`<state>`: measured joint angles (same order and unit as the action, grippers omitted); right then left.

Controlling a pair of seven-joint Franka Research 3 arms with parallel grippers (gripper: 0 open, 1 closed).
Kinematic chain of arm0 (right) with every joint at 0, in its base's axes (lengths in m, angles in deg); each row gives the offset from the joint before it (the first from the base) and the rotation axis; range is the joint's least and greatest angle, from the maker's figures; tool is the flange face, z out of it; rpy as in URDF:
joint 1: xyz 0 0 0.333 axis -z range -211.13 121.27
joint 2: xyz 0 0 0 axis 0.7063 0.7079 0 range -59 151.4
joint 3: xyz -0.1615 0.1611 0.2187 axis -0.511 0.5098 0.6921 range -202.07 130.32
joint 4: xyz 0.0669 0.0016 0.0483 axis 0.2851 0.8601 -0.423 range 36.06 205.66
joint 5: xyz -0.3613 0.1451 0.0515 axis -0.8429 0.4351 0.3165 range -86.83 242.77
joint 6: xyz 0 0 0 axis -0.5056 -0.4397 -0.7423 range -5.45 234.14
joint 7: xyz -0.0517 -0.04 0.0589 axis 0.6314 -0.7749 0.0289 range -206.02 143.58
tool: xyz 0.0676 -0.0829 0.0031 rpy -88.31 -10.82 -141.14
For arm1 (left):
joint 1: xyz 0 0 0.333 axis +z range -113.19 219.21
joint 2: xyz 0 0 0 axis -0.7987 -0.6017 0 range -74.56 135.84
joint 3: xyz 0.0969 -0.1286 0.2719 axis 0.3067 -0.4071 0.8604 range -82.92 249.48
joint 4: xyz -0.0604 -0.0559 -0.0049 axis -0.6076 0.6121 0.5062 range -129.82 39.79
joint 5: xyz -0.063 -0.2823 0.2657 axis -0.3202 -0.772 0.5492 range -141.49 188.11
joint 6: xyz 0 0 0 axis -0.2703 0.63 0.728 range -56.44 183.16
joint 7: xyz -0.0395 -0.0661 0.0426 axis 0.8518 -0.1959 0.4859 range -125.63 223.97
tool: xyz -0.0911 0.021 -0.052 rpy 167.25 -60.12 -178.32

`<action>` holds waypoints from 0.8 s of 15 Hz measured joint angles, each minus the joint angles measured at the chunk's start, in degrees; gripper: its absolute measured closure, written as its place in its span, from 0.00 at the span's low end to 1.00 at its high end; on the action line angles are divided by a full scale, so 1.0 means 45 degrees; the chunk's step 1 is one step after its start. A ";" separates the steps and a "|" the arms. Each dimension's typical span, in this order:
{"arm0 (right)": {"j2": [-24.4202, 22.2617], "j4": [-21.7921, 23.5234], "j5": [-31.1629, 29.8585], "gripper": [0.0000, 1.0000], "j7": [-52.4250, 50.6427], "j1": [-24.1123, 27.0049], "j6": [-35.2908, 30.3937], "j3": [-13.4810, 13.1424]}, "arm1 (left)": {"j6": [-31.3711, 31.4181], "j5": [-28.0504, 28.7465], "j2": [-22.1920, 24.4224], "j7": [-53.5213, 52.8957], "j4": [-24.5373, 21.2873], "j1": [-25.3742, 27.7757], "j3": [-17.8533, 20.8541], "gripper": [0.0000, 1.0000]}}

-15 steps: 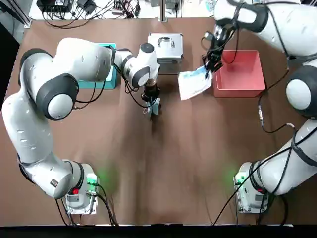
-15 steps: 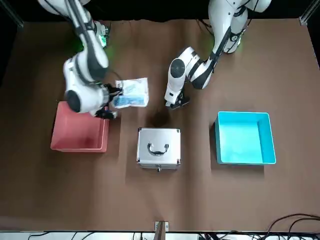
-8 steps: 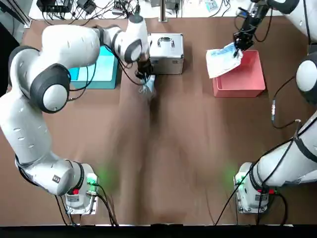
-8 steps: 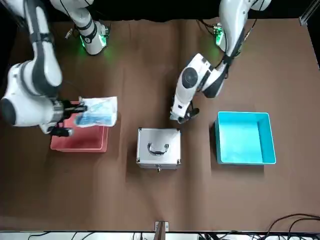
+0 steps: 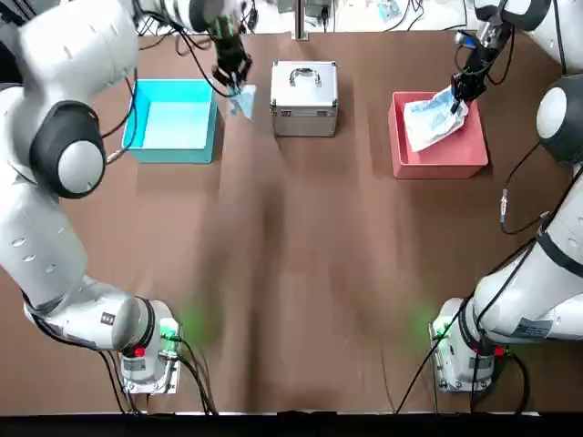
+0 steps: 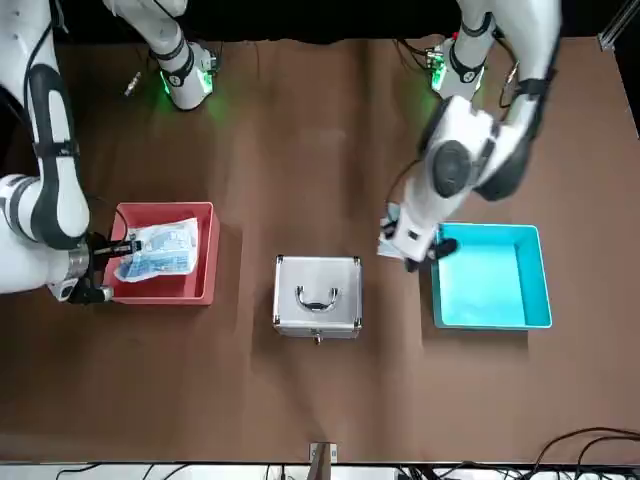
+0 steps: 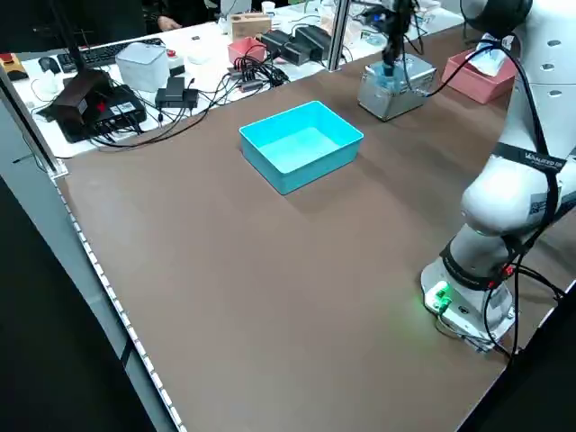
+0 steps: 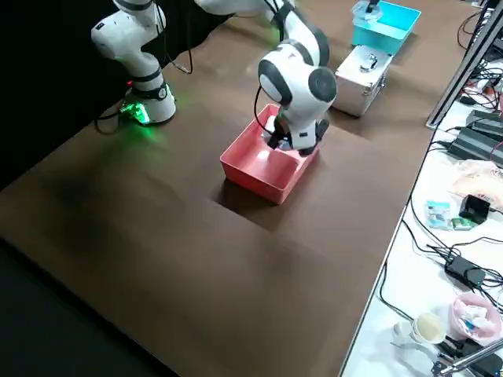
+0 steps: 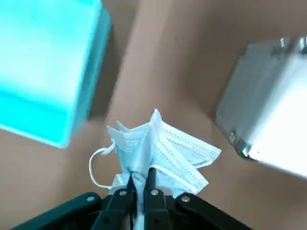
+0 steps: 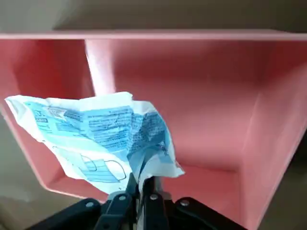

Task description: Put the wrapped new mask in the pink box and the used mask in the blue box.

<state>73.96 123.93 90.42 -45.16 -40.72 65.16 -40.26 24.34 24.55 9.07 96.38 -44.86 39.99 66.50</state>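
Note:
The wrapped new mask (image 5: 430, 116), a whitish packet with blue print, hangs over the pink box (image 5: 438, 167), its lower end inside the walls. My right gripper (image 5: 465, 86) is shut on the packet's far corner; the right wrist view shows the packet (image 10: 98, 136) pinched between the fingers above the pink box (image 10: 201, 100). The used mask (image 5: 242, 99), pale blue and bunched, dangles from my left gripper (image 5: 234, 78), which is shut on it. It hangs over the table between the blue box (image 5: 173, 156) and a silver case, just outside the blue box's wall (image 9: 98, 57).
The silver metal case (image 5: 304, 87) with a handle stands between the two boxes at the far side. Cables and devices lie beyond the table's far edge. Both arm bases (image 5: 146, 360) sit near the front edge.
My right gripper carried the packet from beside the pink box to over it and lower. My left gripper lifted the used mask from mid-table and moved it far-left, up to the blue box.

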 joint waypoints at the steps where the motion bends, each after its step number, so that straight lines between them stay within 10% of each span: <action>1: 0.0441 -0.0043 -0.0134 0.92 -0.0611 0.0221 0.0016 0.0002 | -0.0149 0.0000 0.0088 -0.1386 0.0349 0.1079 0.0017 0.93; 12: 0.1995 -0.0434 -0.0608 0.87 -0.1518 0.0780 0.0214 0.0042 | -0.0183 0.0054 -0.0434 -0.6918 0.0851 0.4946 0.0165 0.93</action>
<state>82.94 121.97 87.69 -51.99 -37.21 66.12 -40.08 23.52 24.79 7.11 65.25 -41.03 62.25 67.25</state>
